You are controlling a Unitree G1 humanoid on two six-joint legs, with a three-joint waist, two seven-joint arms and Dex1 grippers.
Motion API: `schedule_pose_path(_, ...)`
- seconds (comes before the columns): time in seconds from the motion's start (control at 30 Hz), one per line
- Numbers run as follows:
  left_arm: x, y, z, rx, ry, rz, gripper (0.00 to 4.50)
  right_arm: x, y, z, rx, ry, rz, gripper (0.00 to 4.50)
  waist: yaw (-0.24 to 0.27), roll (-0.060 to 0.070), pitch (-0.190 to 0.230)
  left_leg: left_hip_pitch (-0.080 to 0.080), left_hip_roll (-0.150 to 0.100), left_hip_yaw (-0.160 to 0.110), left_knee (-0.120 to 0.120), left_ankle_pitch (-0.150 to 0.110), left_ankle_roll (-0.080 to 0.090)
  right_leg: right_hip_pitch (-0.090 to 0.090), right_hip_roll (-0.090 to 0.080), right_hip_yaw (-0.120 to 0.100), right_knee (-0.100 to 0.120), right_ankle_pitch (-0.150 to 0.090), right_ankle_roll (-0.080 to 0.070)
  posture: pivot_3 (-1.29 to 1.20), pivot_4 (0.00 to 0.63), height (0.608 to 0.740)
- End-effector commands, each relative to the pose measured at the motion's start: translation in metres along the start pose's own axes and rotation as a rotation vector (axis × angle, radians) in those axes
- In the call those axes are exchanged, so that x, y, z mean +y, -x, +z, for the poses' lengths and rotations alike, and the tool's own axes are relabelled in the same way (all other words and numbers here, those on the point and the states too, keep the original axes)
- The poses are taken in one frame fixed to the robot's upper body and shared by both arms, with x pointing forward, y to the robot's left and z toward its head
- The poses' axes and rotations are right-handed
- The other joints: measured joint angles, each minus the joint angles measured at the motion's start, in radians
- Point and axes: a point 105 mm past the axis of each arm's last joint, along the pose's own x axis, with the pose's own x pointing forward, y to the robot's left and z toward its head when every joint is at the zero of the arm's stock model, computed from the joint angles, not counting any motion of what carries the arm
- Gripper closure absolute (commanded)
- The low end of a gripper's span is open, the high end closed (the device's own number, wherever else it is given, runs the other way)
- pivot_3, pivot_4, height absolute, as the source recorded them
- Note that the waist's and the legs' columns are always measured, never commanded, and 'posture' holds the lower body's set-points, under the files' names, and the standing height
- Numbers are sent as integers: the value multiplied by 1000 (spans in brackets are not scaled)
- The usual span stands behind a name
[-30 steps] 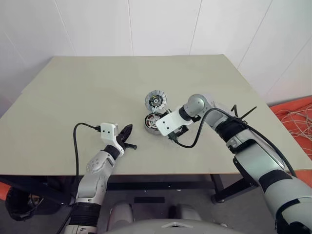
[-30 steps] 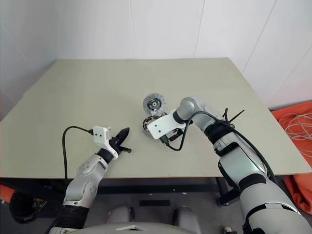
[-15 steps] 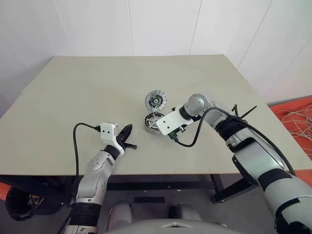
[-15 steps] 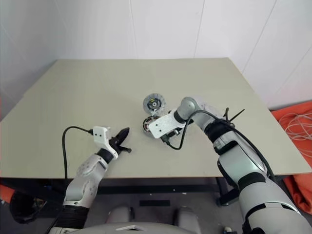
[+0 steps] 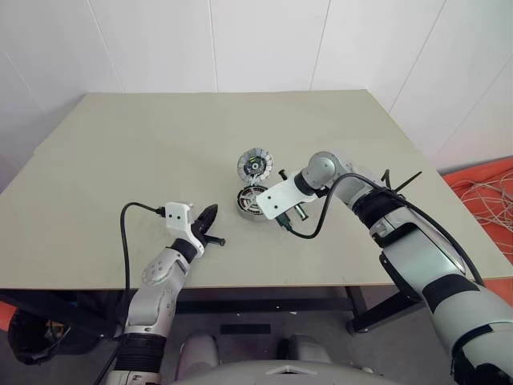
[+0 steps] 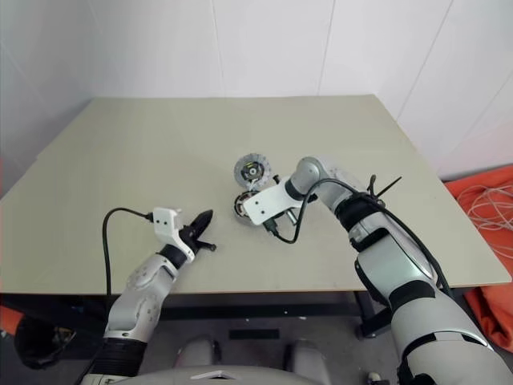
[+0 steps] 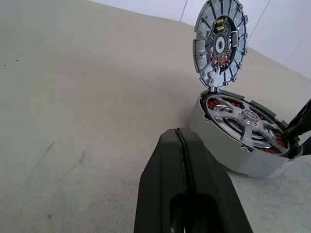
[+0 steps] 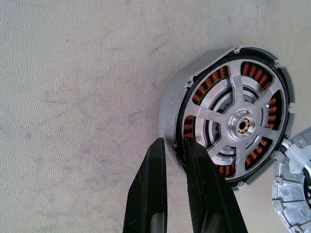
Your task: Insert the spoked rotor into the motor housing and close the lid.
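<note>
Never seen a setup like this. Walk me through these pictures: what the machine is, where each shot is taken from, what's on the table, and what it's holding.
This is a two-armed humanoid robot standing at a table. Two pictures come from cameras in its head, looking down over its arms. The other two come from a camera on each wrist, looking along that arm's two black fingers.

On the table sits a round motor housing with copper windings. The spoked rotor already lies inside it. Its hinged lid stands open, tilted up from the housing's far edge.

The left gripper is shut on nothing, off to the left of the housing. The right gripper reaches down at the housing's rim, its fingers closed on the housing's wall. Only the right one is holding anything.
</note>
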Motion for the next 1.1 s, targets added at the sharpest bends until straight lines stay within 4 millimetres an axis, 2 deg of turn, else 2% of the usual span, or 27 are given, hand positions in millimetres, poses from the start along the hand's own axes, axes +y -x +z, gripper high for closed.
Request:
schedule_pose_path(0.03, -3, -3, 10, -37, -11, -13, 4500, -6, 6, 4, -3, 29, -2, 4024, 0, 0, 0, 0, 0, 0, 0, 0, 0, 0, 0, 0, 0, 0, 0, 0, 0, 740)
schedule_pose_path(0.1, -3, -3, 10, -37, -8, -13, 4500, -6, 6, 5, -7, 28, -4, 4423, 0, 0, 0, 0, 0, 0, 0, 0, 0, 0, 0, 0, 0, 0, 0, 0, 0, 740)
schedule_pose_path(0.13, -3, -3, 10, -37, -7, -12, 4500, -6, 6, 5, -8, 28, -5, 4483, 0, 0, 0, 0, 0, 0, 0, 0, 0, 0, 0, 0, 0, 0, 0, 0, 0, 740)
schedule_pose_path(0.6, -4, -3, 8, -29, -4, -22, 4500, -11, 9, 9, -44, -38, -69, 4483, -1, 0, 0, -1, 0, 0, 0, 0, 0, -1, 0, 0, 0, 0, 0, 0, 0, 740)
schedule_pose_path(0.87, -6, -6, 6, -21, 0, -33, 4500, -7, 34, 10, -73, -208, -98, 4483, 3, 0, 0, -5, 0, -1, 1, 0, 1, -3, 0, -1, 0, 0, -1, 0, 0, 740)
schedule_pose_path(1.1, -7, -9, 4, -11, 2, -48, 4500, 2, 58, 2, -21, -300, -125, 4483, 4, 0, 0, -10, 0, -1, 2, 0, 1, -8, 0, -1, 0, 1, -1, 0, 0, 740)
